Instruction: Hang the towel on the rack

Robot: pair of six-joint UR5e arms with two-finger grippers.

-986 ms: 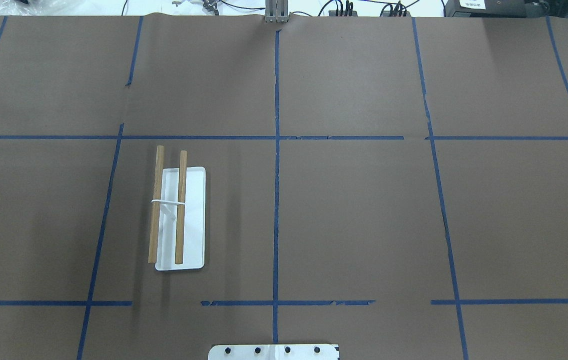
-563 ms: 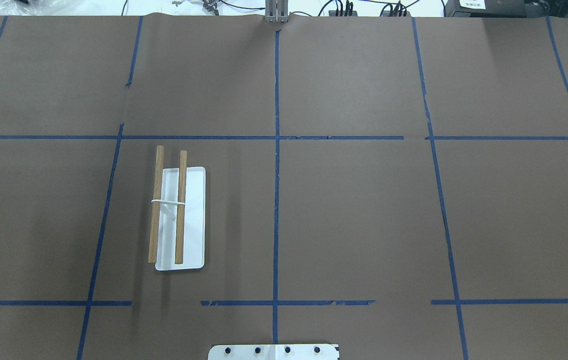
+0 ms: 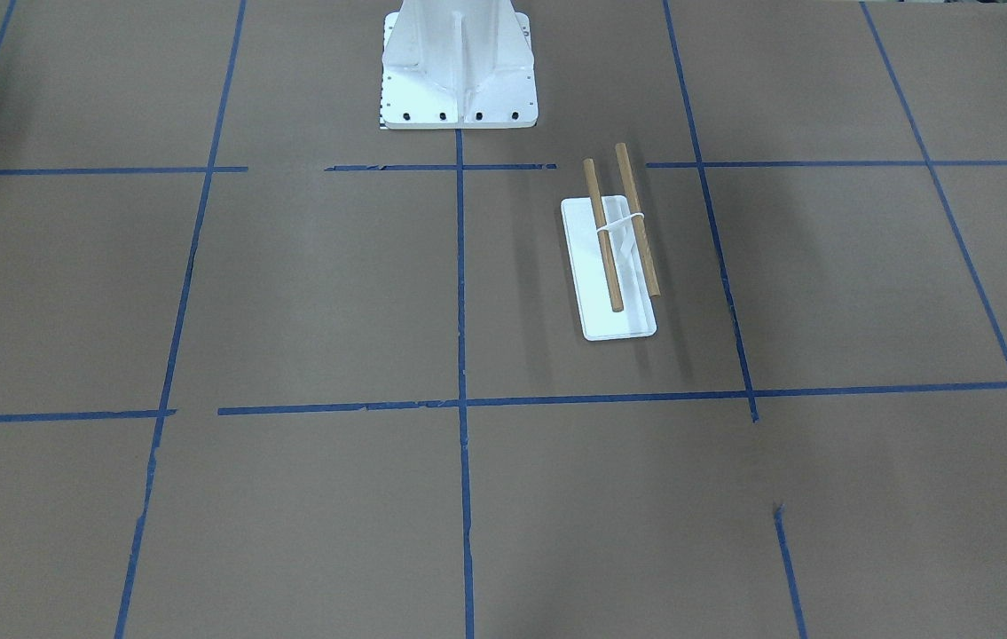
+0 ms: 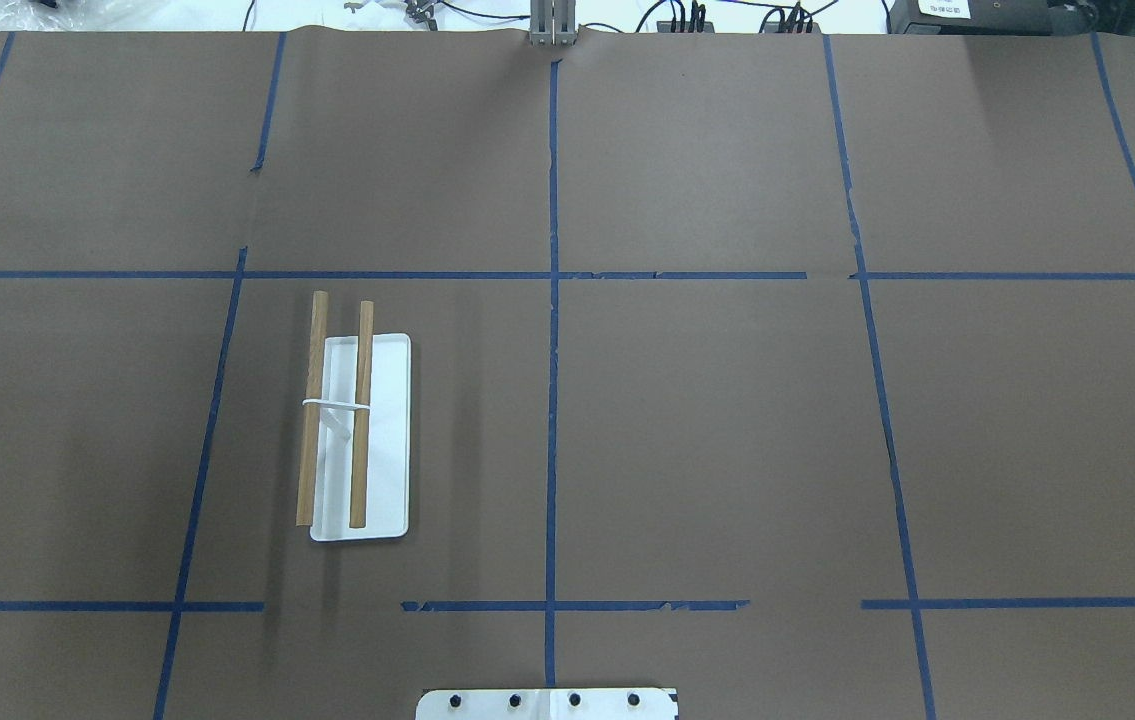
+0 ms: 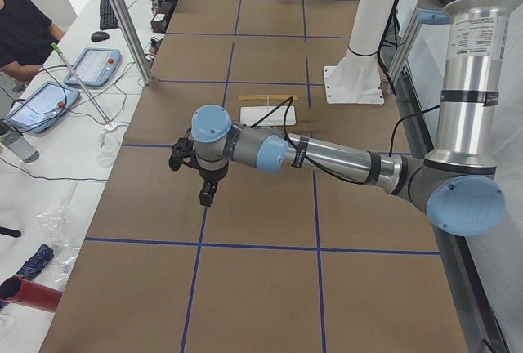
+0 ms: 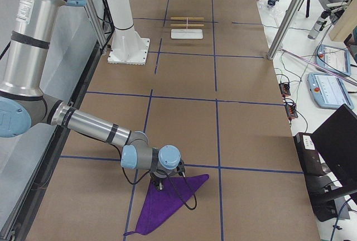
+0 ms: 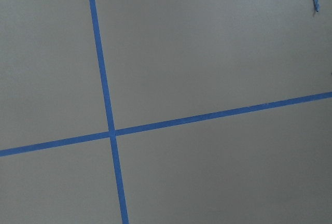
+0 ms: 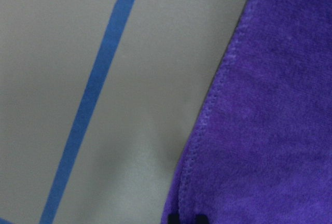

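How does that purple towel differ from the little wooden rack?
The towel is purple cloth lying flat; the rack is two wooden bars raised over a white base. The right claw is at the towel; no claw is at the rack. Both rest on the brown table.

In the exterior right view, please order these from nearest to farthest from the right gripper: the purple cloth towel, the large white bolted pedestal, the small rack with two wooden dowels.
1. Purple cloth towel, at the tip of the right gripper, near end.
2. Large white bolted pedestal, farther along, on the robot's side.
3. Small rack with two wooden dowels, beyond the pedestal, far end.
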